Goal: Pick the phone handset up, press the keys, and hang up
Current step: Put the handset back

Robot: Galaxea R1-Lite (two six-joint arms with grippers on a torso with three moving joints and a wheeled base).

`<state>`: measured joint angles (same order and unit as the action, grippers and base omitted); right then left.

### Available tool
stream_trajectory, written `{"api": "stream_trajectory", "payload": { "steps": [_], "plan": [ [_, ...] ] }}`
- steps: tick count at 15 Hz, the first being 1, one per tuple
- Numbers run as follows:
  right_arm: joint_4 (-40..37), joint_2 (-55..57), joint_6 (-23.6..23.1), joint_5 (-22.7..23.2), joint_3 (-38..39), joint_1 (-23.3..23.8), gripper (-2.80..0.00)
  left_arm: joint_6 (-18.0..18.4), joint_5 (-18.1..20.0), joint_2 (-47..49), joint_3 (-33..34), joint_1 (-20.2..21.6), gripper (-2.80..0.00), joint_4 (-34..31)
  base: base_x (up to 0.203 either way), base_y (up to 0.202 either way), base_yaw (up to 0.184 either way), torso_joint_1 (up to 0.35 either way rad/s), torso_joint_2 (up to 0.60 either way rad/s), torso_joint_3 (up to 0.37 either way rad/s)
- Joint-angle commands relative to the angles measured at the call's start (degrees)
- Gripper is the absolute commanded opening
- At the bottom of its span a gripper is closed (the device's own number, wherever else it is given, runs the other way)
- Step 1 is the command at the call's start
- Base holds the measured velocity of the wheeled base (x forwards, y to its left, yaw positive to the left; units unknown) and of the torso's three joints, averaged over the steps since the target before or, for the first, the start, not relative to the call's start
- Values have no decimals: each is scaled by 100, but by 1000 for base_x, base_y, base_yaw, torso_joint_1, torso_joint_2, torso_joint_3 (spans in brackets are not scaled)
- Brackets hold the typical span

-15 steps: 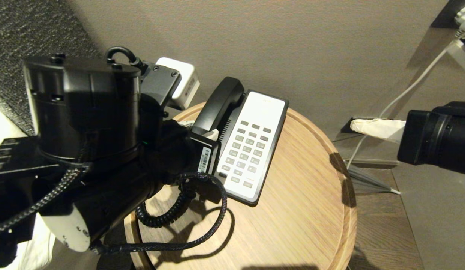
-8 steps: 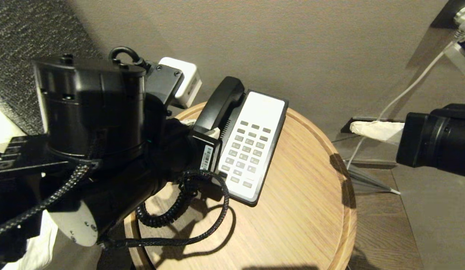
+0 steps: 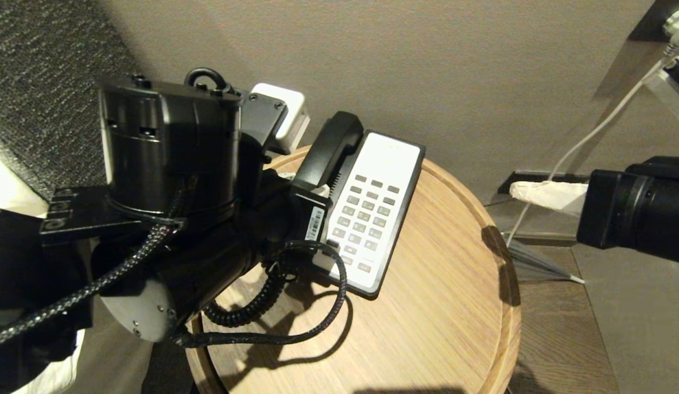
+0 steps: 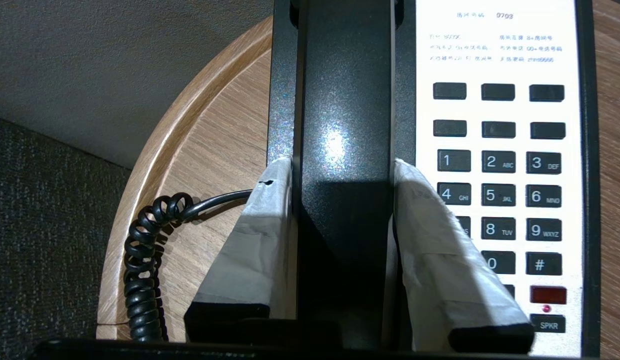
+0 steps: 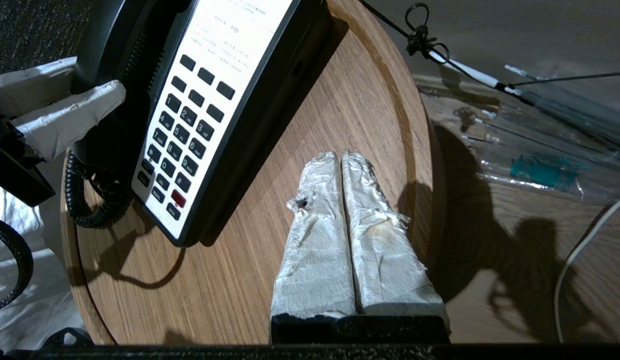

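My left gripper (image 4: 342,170) squeezes both sides of the phone handset (image 4: 346,100). My right gripper (image 5: 340,160) hangs with its fingers pressed together.

The left arm (image 3: 170,219) is made of fat black cylinders with a few screws on top, a rounded white end cap with small screws, and a white barcode sticker (image 3: 315,222) near the wrist. A braided black cable (image 3: 295,334) loops beneath it. Both grippers have fingers (image 5: 335,235) wrapped in crinkled white tape on black bases
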<state>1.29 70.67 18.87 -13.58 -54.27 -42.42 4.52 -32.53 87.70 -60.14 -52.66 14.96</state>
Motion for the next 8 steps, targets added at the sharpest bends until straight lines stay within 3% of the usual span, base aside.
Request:
{"api": "stream_trajectory", "payload": {
  "steps": [1, 8],
  "plan": [
    [3, -12, 11, -4, 13, -3, -280, 5, -25, -5, 34, 2, 0, 25, 0, 0, 0, 0, 0, 0],
    [3, -16, 3, 5, 136, -12, -280, 3, -92, -314, -107, 19, 0, 6, 0, 0, 0, 0, 0, 0]
  ]
}}
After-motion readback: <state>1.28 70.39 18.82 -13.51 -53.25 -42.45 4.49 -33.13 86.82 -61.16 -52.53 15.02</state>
